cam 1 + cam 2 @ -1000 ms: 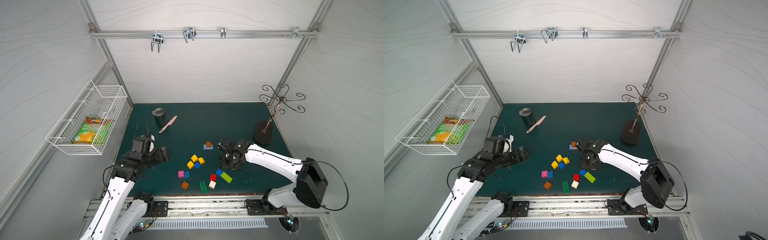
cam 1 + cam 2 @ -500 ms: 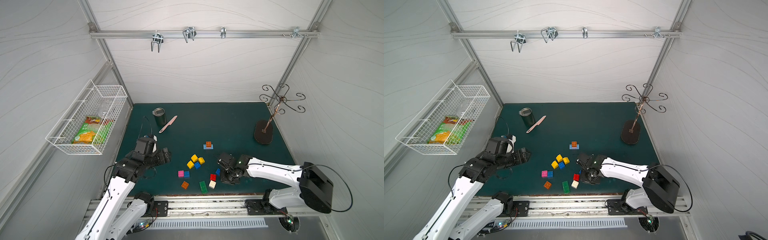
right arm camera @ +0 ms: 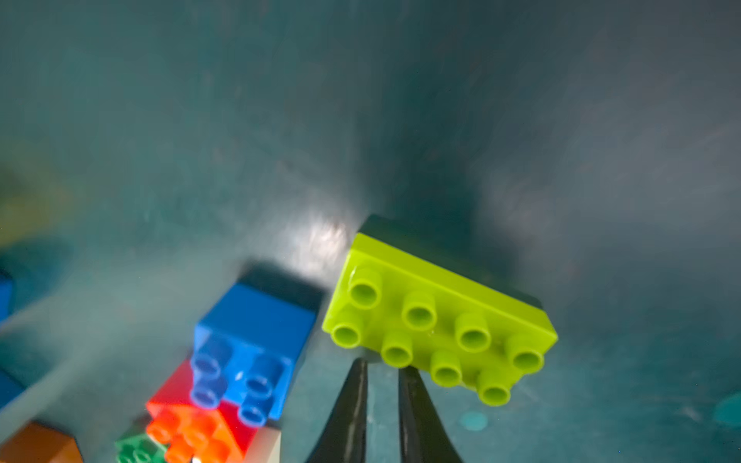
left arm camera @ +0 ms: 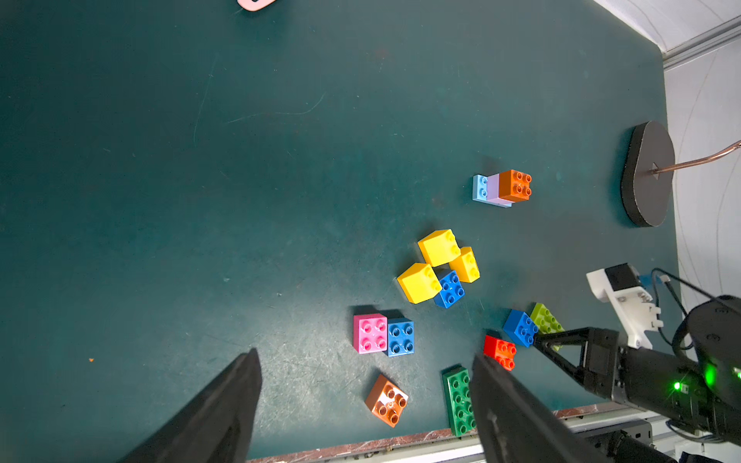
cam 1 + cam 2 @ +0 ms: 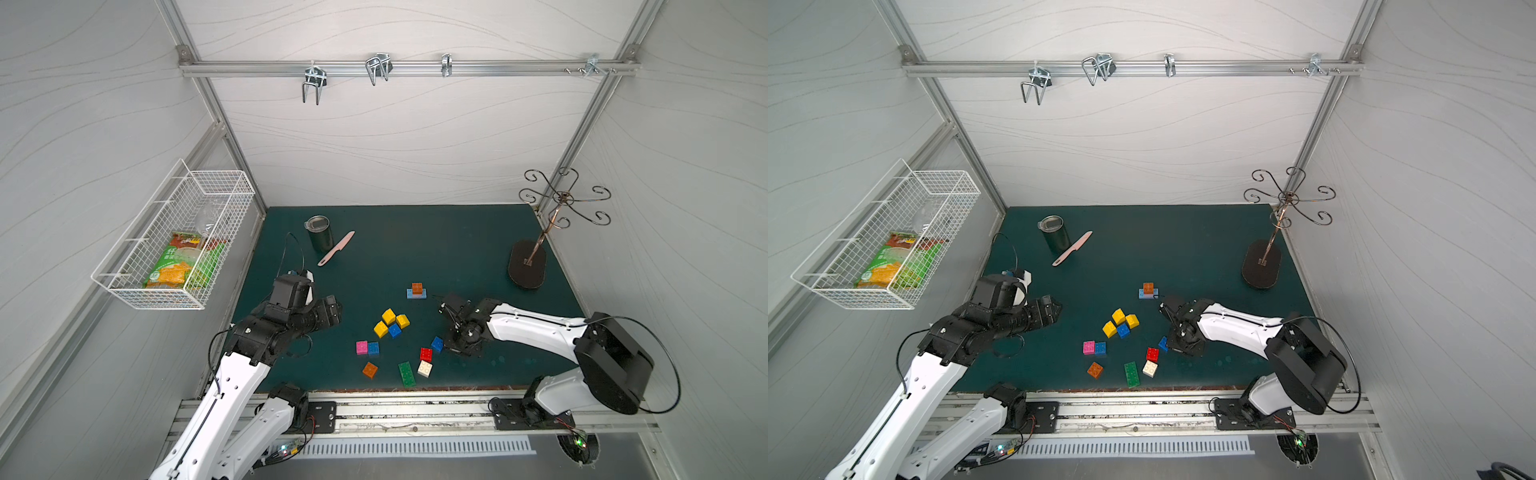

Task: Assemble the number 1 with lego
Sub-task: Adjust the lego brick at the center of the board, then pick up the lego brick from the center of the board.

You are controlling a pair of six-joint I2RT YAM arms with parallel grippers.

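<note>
Right of a blue brick (image 5: 437,344), low in a top view, the lime brick (image 3: 439,320) meets the narrow right claw (image 3: 383,365) at its long edge, grip unclear. Seemingly light, stiff, slick: pinch across its width.

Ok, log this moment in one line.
left gripper: open, empty | right gripper: jaws narrow, at lime brick, grip unclear

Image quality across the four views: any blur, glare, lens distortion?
Right wrist: blurred, the blue brick and mat soft, the lime brick sharper, a white glare patch on the mat beside it. Left wrist: sharp, faint sheen on the mat near the pink brick. Both top views: evenly lit, sharp, wide-angle, frame posts leaning outward.
</note>
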